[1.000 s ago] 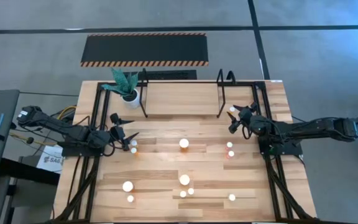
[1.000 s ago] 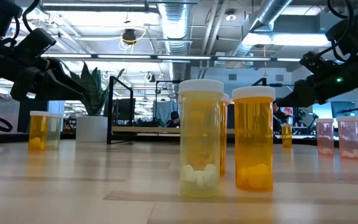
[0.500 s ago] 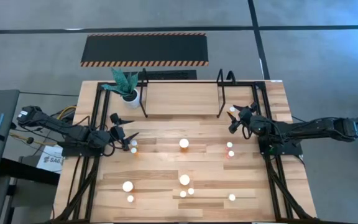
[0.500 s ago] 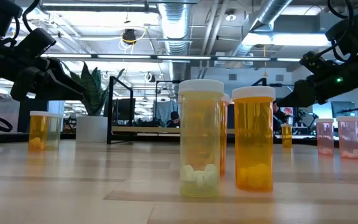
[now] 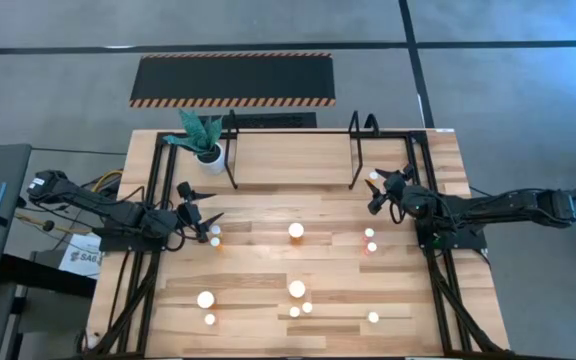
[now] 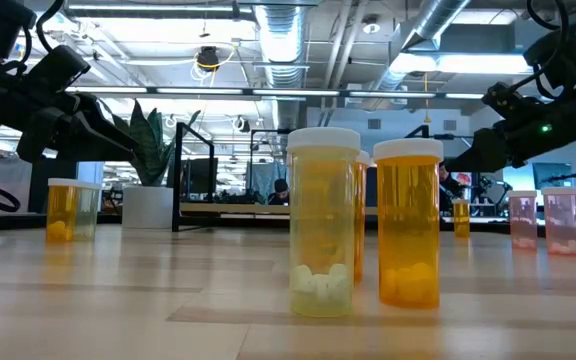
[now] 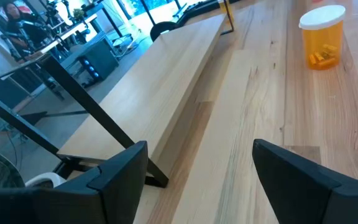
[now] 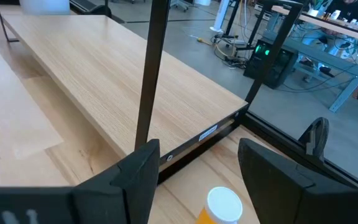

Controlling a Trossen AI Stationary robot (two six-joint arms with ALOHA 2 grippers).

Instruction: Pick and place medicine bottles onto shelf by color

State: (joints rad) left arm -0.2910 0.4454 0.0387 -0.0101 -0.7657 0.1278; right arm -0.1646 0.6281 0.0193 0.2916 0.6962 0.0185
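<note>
- Left gripper (image 5: 200, 206) sits over the table's (image 5: 268, 270) left side, fingers spread wide and holding nothing — its wrist view shows bare wood between the two dark fingers (image 7: 120, 171).
- Just beside those fingertips stand one orange bottle and one yellow bottle, close together on the tabletop.
- Right gripper (image 5: 380, 192) hangs near the shelf's (image 5: 293, 160) right hoop upright (image 5: 363, 150), jaws wide apart and empty as well.
- Right under it, one orange bottle (image 8: 221, 206) with a white cap shows between the fingers in the right wrist view, standing on the table just in front of the shelf edge.
- The shelf board lies at the far side of the table, bare of bottles as far as the high view shows, with a green plant in a white pot (image 5: 205, 138) at its left end.
- Mid-table: a large white-capped bottle (image 5: 296, 231) alone, and two reddish ones (image 5: 370, 240) over on the right.
- Near edge — a cluster of bottles (image 5: 298, 298), a large one (image 5: 205, 299) and a small one (image 5: 209, 320) to the left, another small one (image 5: 373, 317) to the right.
- Low view, up close: a yellow bottle (image 6: 323, 222) with white pills beside an orange bottle (image 6: 408, 222), both upright.
</note>
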